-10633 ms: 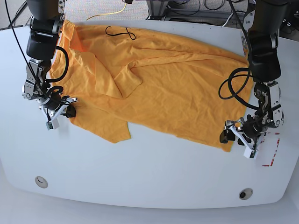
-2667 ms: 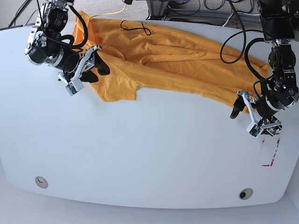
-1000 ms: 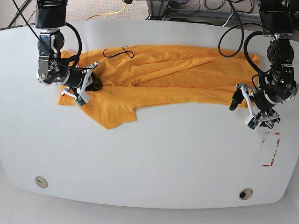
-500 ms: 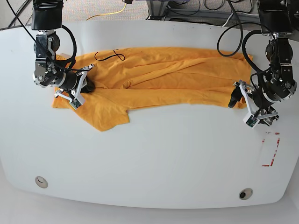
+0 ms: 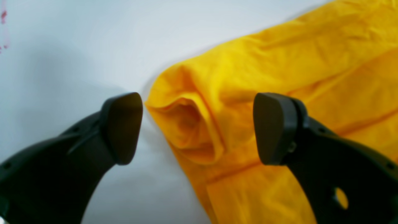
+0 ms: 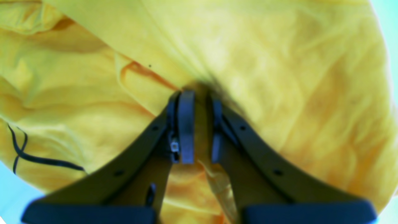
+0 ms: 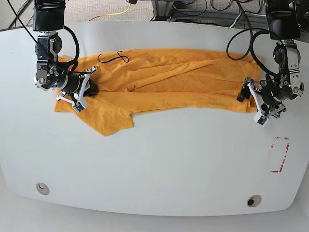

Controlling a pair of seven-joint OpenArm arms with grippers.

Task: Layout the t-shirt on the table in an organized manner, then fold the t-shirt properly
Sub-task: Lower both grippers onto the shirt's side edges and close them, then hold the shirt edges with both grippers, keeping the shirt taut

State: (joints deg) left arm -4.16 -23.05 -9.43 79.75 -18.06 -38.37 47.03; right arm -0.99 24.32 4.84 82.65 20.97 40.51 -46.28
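The t-shirt (image 7: 159,84) lies in a long rumpled band across the upper half of the table (image 7: 154,159) in the base view, one flap hanging down toward the lower left of the cloth. At the left of that view the right gripper (image 7: 81,94) is down on the shirt's end — in the right wrist view its jaws are pinched nearly together on a fold of t-shirt (image 6: 279,77) fabric, with cloth bunched up between the pads. A thin black line drawing (image 6: 21,152) shows at the lower left of that frame. Over on the right, the left gripper (image 7: 251,104) stands spread wide — the left wrist view puts a puckered corner of the shirt (image 5: 192,124) between the two fingers (image 5: 122,127), neither one touching it, the left-hand finger over bare white table.
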